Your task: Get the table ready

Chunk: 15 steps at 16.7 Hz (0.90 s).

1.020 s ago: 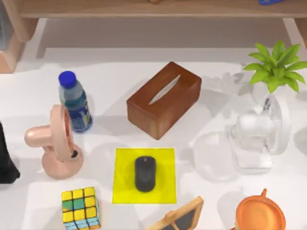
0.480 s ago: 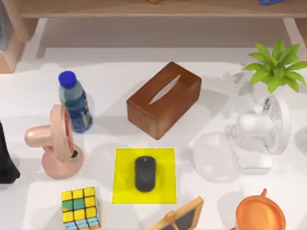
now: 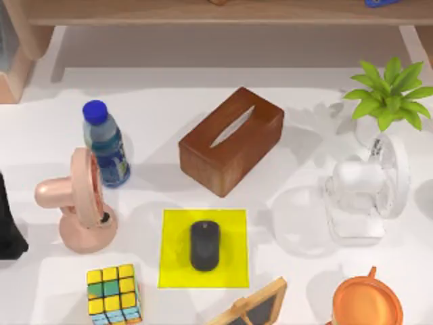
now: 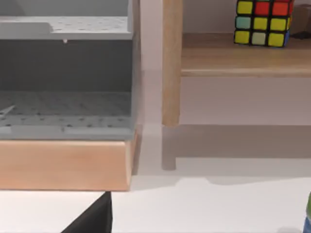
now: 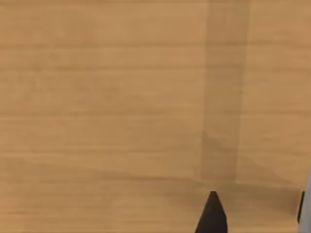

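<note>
- The desk [image 3: 169, 108] spans the top view as a wide white surface carrying every object below.
- Left claw [image 3: 8, 227]: a dark form at the desk's left edge, beside the pink fan [image 3: 78, 200]. Whether its fingers stand apart or together cannot be told; nothing can be seen in its hold.
- Right claw [image 5: 214, 213]: one dark fingertip shows in the right wrist view against a light-wood surface [image 5: 121, 97]. Its opening cannot be told.
- Centre of the desk: a brown tissue box [image 3: 231, 140], set at an angle.
- Near the box: a yellow mat [image 3: 172, 267] with a black mouse [image 3: 204, 245] resting on it.
- Left side: a blue-capped bottle [image 3: 105, 143], just beyond the pink fan; a colour cube [image 3: 114, 293] at the near edge.
- Right side: a white fan [image 3: 365, 189], a green plant [image 3: 389, 91] farther back, an orange cup [image 3: 367, 301] at the near edge.
- Near edge, centre-right: a wooden frame [image 3: 254, 308].
- Far edge: a light-wood shelf unit [image 3: 203, 12]; the left wrist view shows a second colour cube [image 4: 262, 22] on its shelf.
</note>
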Tool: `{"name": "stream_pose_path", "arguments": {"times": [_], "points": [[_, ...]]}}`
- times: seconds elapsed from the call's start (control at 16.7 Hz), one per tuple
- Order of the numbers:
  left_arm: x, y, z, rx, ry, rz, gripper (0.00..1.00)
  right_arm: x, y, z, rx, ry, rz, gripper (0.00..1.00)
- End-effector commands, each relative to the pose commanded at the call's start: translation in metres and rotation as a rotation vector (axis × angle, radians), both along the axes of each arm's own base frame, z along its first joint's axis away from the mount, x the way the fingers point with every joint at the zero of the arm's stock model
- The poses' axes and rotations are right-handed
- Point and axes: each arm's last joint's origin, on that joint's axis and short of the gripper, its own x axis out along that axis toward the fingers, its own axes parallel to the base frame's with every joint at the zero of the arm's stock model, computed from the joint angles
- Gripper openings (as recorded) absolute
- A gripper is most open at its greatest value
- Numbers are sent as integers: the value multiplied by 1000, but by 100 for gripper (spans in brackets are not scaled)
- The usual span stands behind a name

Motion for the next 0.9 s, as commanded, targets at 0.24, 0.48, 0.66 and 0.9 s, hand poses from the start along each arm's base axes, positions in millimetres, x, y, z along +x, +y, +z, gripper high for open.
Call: {"name": "stream_pose_path", "arguments": {"times": [0.24,0.48,0.66,0.9], "points": [[0,0,0,0,0,0,100,0,0,0,0,0,0,98],[0,0,0,0,0,0,100,0,0,0,0,0,0,100],[0,0,0,0,0,0,100,0,0,0,0,0,0,100],[0,0,0,0,0,0,100,-7,-5,-12,17,38,-14,100]]}}
